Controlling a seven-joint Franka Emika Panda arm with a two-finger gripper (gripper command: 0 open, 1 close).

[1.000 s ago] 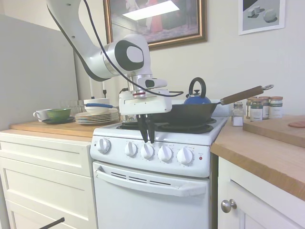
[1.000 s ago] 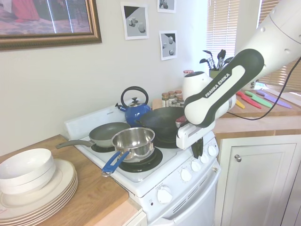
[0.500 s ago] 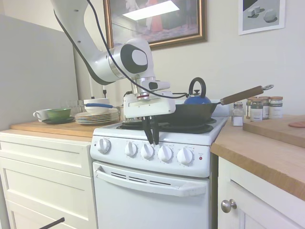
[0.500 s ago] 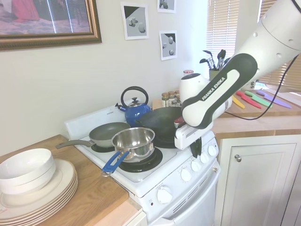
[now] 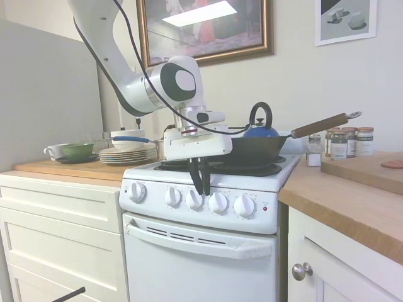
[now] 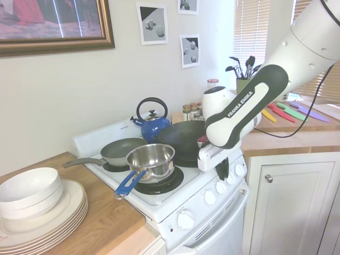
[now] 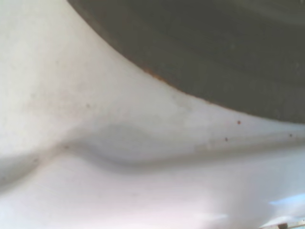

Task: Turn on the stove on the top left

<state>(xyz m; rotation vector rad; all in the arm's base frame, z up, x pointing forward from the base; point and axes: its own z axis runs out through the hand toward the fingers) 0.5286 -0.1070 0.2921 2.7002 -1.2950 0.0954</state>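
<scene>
Hanging fingers-down, the gripper (image 5: 200,184) has its 2 black fingers pressed together, grasping nothing. Directly below sits the stove (image 5: 208,248), its 5 white knobs (image 5: 194,200) just beneath the tips; contact cannot be told. Behind stands a wok (image 5: 255,150). Blurred white enamel (image 7: 119,157) and a dark curved edge fill the wrist view.

Cream wall (image 5: 296,82) carries gilt-framed painting (image 5: 204,28) (ceiling light glares in glass) and small black-and-white prints (image 6: 150,24). Wooden counter (image 5: 352,201) tops white cabinets (image 5: 60,233), one door with round metal knob (image 5: 301,271). Window blinds (image 6: 255,32) glow with daylight at far end.
</scene>
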